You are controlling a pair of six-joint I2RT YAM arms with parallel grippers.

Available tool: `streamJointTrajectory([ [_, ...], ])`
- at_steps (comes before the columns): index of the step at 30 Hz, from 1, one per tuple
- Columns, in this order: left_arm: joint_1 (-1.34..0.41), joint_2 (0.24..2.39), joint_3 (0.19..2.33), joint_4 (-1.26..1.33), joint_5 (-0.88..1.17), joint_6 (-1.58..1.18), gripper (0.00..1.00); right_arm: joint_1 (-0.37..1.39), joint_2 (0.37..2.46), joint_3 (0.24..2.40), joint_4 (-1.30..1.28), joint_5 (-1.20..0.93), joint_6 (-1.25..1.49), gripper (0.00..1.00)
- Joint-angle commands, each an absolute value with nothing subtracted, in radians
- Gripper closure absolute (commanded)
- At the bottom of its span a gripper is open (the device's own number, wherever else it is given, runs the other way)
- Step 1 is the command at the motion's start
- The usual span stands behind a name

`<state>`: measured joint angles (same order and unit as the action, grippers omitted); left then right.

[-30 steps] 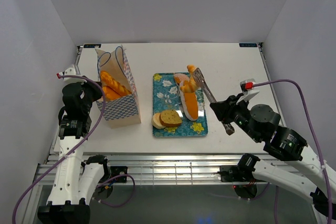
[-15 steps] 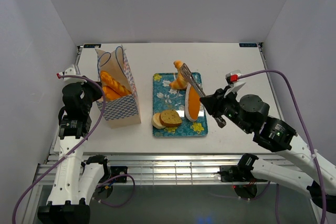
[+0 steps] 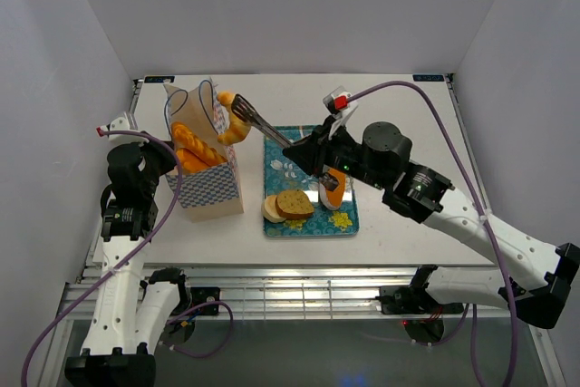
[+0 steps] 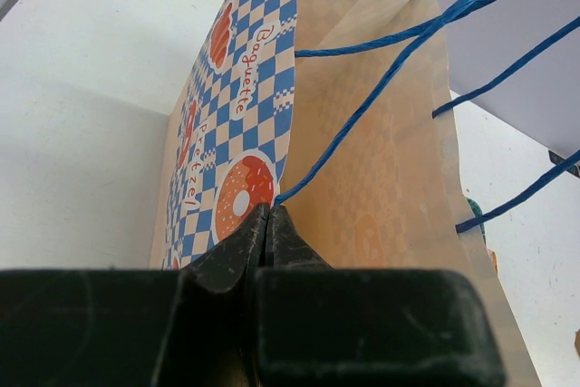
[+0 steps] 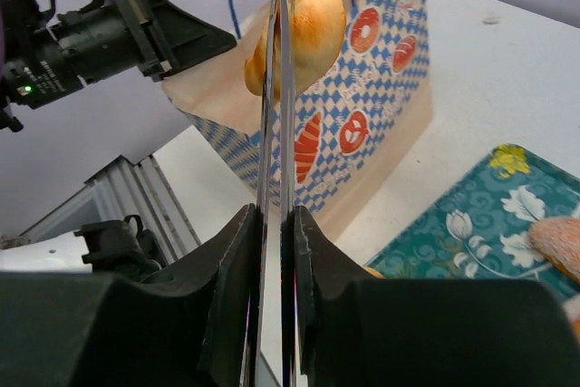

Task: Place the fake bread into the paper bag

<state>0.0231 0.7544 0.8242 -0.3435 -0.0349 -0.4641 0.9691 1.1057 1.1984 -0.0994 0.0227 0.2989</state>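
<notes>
Golden croissant [image 3: 237,131], clamped in tongs held by right gripper [image 3: 239,109], should clear the paper bag [image 3: 208,192] rim before release; left gripper [image 4: 269,224] seemingly pinches that rim

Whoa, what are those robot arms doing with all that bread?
They're bagging toy bread. The right end effector holds tongs that pinch a croissant and hold it up by the open top of the paper bag. The left end effector grips the bag's edge. Some loaves sit inside already; bread slices and an orange roll wait on the tray.
</notes>
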Motion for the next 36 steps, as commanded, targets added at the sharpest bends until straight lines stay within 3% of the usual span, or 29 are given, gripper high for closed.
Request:
streamJointTrajectory([
  [1,0.018,0.735,0.818,-0.35,-0.044,-0.465,0.9,0.977,1.13,1.273,0.092,-0.101,0.298,0.75],
  [15,0.017,0.729,0.816,-0.351,-0.046,-0.469,0.91,1.031,1.265,1.275,0.224,-0.181,0.307,0.74],
  [28,-0.02,0.727,0.816,-0.35,-0.044,-0.469,0.91,1.031,1.374,1.361,0.13,-0.052,0.261,0.48],
  [36,-0.025,0.729,0.816,-0.35,-0.044,-0.469,0.91,1.032,1.355,1.404,0.087,-0.067,0.245,0.44],
])
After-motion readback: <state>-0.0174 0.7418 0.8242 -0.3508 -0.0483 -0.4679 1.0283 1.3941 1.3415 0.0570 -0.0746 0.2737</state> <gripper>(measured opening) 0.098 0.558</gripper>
